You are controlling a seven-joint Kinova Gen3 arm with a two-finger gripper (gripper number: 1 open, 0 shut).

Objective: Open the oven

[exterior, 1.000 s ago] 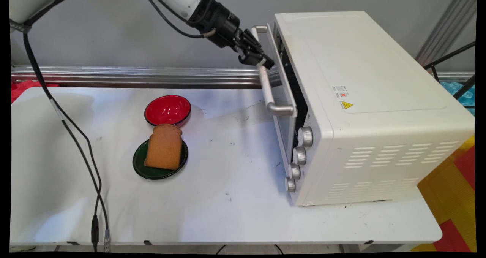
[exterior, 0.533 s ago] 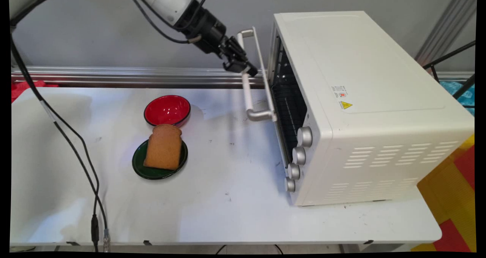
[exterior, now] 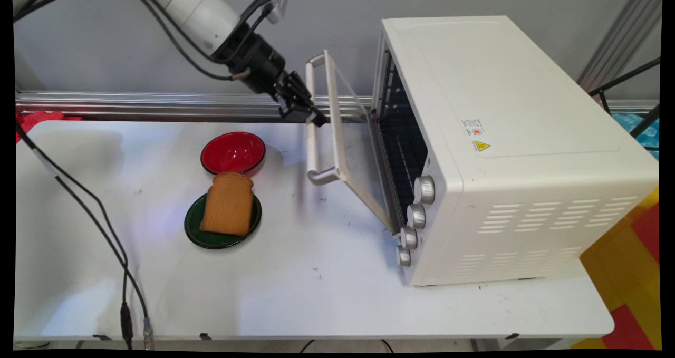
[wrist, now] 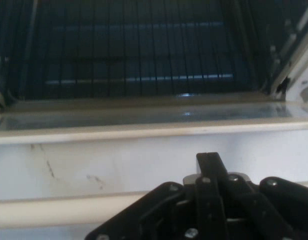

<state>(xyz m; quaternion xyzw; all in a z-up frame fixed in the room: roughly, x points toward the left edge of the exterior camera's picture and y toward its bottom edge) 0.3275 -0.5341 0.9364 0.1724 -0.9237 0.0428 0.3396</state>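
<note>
A white toaster oven [exterior: 501, 136] stands on the right of the table. Its glass door [exterior: 350, 152] hangs about halfway open, hinged at the bottom. My gripper [exterior: 308, 116] is shut on the door's silver handle [exterior: 312, 142], near its middle. In the hand view the handle [wrist: 69, 210] runs across the bottom under my gripper [wrist: 209, 172]. Beyond it lie the door pane [wrist: 119, 165] and the dark wire rack [wrist: 129, 50] inside the oven.
A slice of brown toast [exterior: 228, 204] lies on a dark green plate [exterior: 194, 226] left of the oven. An empty red bowl [exterior: 233, 152] sits just behind it. Black cables [exterior: 100, 226] hang down over the table's left side. Several knobs [exterior: 416, 215] line the oven's front.
The gripper has swung left and down with the handle in it. The oven door has gone from nearly closed to about halfway open, uncovering the rack.
</note>
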